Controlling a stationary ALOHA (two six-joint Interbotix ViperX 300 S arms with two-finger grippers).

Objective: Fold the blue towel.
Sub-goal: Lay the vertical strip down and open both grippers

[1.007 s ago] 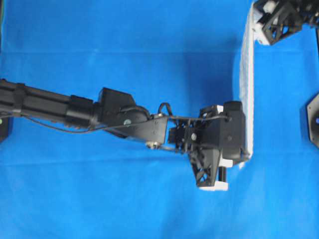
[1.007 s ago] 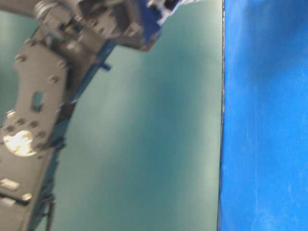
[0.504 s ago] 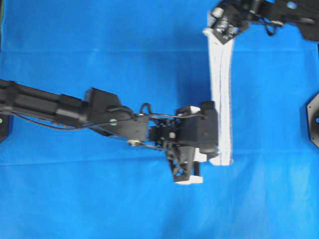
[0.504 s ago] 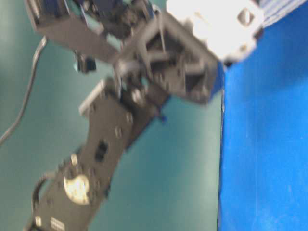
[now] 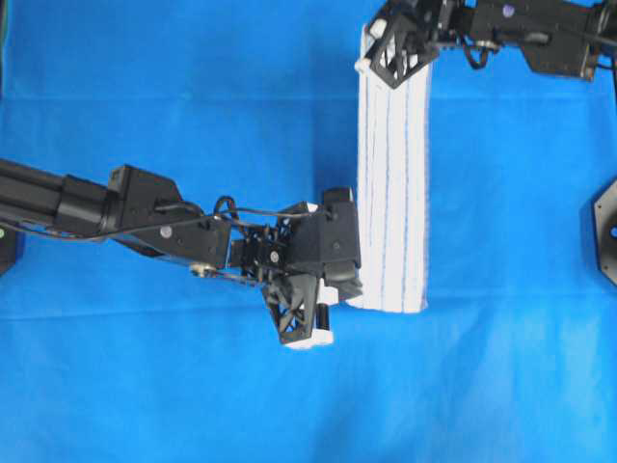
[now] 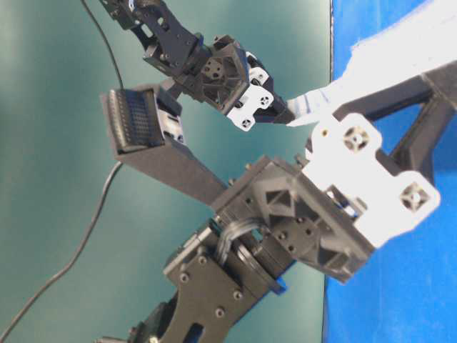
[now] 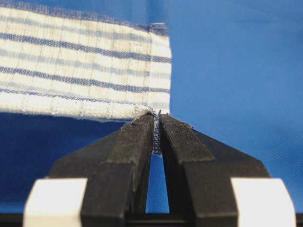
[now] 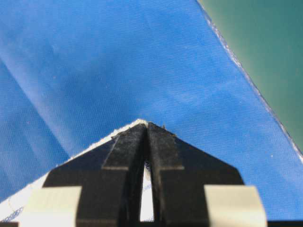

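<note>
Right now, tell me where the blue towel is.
Overhead view, right of centre: the blue towel hangs as a strip between the right gripper at top and left gripper below.

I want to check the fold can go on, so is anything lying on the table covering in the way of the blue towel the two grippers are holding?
Nothing visible. The blue towel is pinched by the left gripper and right gripper, and the table covering around it shows no other object.
</note>
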